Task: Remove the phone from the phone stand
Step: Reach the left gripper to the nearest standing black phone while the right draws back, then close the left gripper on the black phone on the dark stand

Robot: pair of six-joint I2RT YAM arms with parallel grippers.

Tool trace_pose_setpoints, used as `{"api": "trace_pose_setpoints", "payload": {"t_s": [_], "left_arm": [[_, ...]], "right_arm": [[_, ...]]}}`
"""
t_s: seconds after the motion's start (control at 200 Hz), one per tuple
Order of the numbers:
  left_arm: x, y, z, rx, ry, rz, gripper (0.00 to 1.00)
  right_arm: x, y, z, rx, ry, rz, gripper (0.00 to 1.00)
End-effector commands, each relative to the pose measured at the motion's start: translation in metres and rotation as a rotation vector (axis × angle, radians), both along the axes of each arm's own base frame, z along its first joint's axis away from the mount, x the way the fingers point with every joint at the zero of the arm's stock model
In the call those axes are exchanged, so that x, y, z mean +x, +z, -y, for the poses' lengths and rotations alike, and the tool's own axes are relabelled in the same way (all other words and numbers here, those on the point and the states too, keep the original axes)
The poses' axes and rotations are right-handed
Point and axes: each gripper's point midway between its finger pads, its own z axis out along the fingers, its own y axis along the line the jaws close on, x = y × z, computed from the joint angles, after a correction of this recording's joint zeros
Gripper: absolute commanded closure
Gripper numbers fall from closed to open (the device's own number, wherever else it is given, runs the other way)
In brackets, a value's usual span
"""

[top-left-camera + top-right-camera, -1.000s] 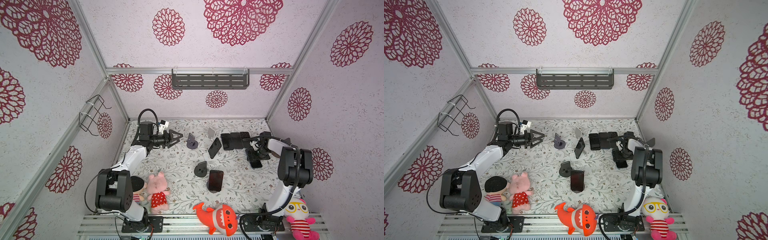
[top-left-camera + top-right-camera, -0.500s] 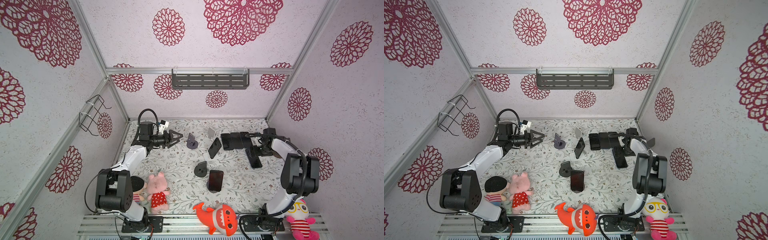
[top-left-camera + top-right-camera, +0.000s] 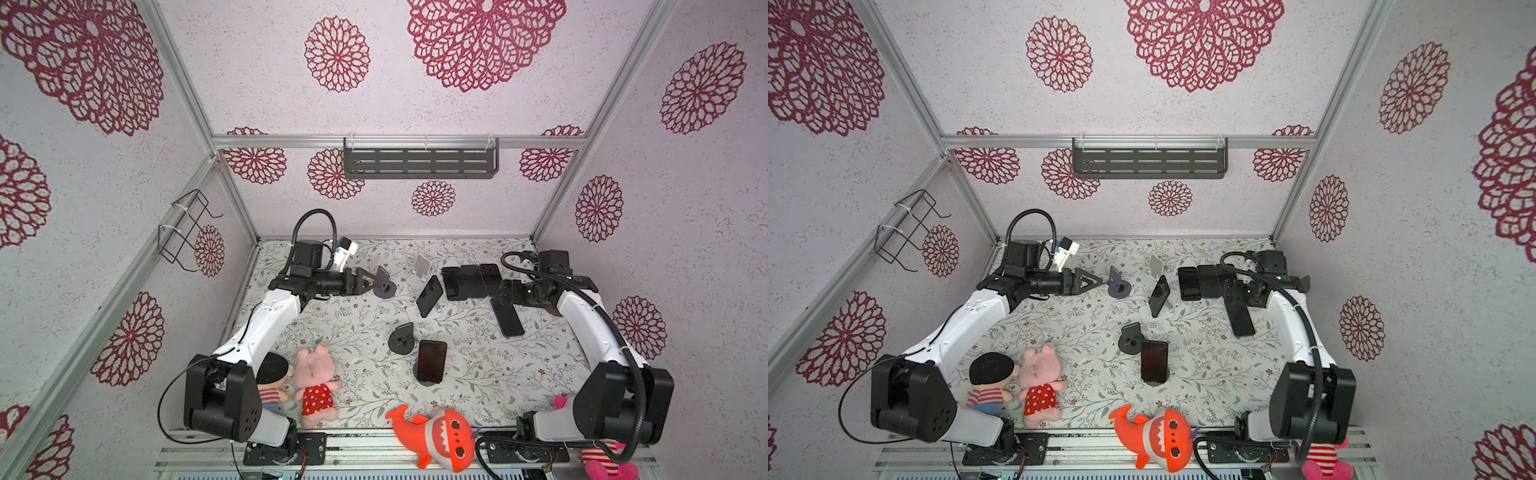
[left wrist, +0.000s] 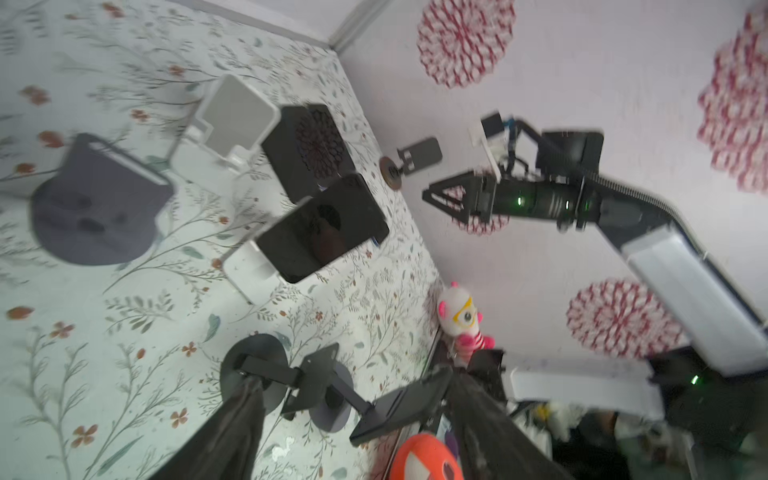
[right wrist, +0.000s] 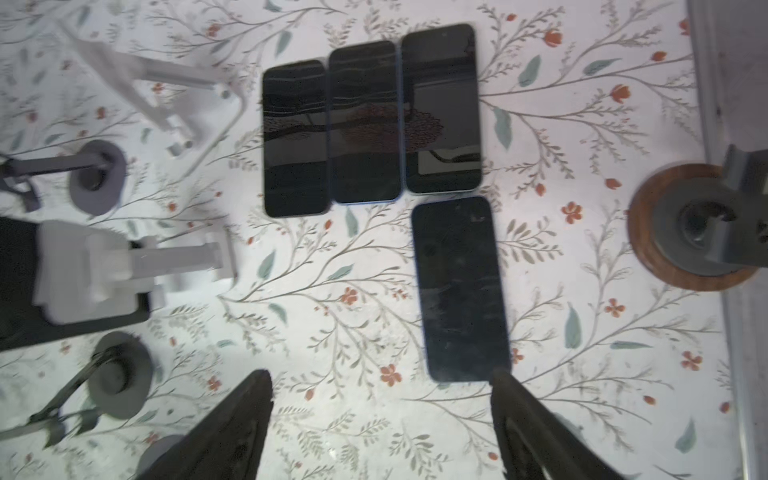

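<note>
A dark phone [image 3: 429, 295] [image 4: 324, 232] leans on a white phone stand [image 4: 249, 272] mid-table. Another phone [image 3: 432, 361] stands on a dark stand nearer the front. My left gripper [image 3: 369, 282] [image 4: 351, 380] is open and empty, level with the table and just left of an empty purple stand [image 3: 385, 285]. My right gripper [image 3: 504, 292] [image 5: 380, 399] hovers open and empty over the end of a phone lying flat [image 3: 507, 316] [image 5: 461, 286]. Three more phones [image 3: 470, 281] [image 5: 370, 124] lie flat side by side at the back right.
An empty white stand [image 3: 422, 266] sits behind the leaning phone and an empty black stand [image 3: 402, 337] in front of it. A round wooden-based stand [image 5: 694, 232] is by the right wall. Plush toys [image 3: 316, 384] [image 3: 440, 434] line the front edge.
The right arm's elbow has swung out to the right and its gripper has drawn slightly back; the flat phone under it stays on the table. The left arm has moved its gripper a little right, toward the purple stand.
</note>
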Motion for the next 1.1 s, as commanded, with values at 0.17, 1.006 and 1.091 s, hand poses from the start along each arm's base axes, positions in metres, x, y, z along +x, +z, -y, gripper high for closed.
{"api": "trace_pose_setpoints", "payload": {"t_s": [0.17,1.006,1.091], "left_arm": [[-0.076,0.006,0.064,0.084,-0.32,0.365,0.1],[-0.119,-0.095,0.13,0.249,-0.687,0.313,0.45],[-0.12,-0.099,0.131,0.249,-0.695,0.301,0.51]], "right_arm": [[-0.025,0.052,-0.055,0.281,0.094,0.075,0.06],[-0.055,0.089,-0.072,0.335,0.206,0.165,0.04],[-0.056,0.088,-0.069,0.321,0.196,0.164,0.06]]}}
